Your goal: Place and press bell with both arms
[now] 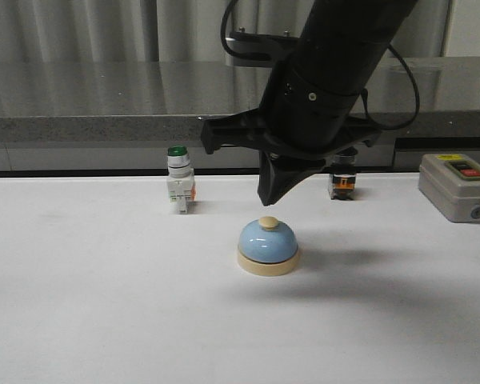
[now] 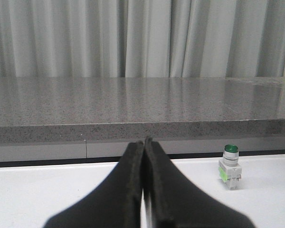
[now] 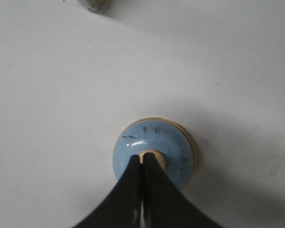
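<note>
The bell [image 1: 267, 246] has a light-blue dome, cream base and cream top button, and stands on the white table near the middle. My right gripper [image 1: 266, 200] is shut and empty, pointing down, its tip a little above the button. In the right wrist view the shut fingertips [image 3: 143, 159] lie over the bell's [image 3: 154, 142] button. My left gripper [image 2: 144, 140] is shut and empty, held level above the table and pointing at the back ledge. The left arm does not show in the front view.
A green-capped white push-button switch [image 1: 179, 188] stands behind the bell to the left; it also shows in the left wrist view [image 2: 230, 166]. A small dark switch [image 1: 341, 182] stands behind the right arm. A grey box with red and green buttons [image 1: 458, 186] sits at the right. A grey stone ledge [image 1: 80, 126] runs along the back.
</note>
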### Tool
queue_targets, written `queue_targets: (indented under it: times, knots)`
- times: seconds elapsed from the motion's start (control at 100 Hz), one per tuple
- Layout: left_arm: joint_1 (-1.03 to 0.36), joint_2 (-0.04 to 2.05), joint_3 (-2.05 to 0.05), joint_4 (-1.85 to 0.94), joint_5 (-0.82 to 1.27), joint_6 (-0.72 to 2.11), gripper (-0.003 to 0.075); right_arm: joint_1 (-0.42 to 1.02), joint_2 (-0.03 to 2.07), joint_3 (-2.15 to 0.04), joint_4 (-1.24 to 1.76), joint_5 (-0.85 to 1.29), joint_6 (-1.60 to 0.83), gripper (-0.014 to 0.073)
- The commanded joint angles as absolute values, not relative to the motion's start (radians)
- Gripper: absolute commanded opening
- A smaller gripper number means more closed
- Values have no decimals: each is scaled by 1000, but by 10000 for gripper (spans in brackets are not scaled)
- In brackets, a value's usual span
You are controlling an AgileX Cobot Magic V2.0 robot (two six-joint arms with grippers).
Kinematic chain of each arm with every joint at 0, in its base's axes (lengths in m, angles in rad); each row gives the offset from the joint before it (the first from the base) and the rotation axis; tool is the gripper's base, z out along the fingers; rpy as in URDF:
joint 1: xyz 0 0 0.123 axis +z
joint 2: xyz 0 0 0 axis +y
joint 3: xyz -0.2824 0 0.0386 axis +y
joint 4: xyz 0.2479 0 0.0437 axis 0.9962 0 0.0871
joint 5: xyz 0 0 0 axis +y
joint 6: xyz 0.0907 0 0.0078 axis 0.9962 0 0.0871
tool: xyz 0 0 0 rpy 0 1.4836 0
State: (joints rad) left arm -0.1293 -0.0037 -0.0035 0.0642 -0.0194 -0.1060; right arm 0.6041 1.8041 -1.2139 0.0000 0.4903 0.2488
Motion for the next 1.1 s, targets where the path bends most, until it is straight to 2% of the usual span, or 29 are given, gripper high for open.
queue_targets:
  times: [0.0, 0.5, 0.83, 1.09]
  knots:
    - [-129, -37, 52, 54, -97, -116, -21, 604, 1773, -1247, 0, 452, 244, -64]
    - [-129, -37, 52, 54, -97, -116, -21, 604, 1809, -1254, 0, 476, 244, -64]
    - [-129, -37, 52, 54, -97, -116, -21, 579, 1641, -1257, -77, 476, 244, -64]
    - [-129, -37, 52, 54, -97, -116, -21, 479, 1466, -1180, -137, 452, 244, -64]
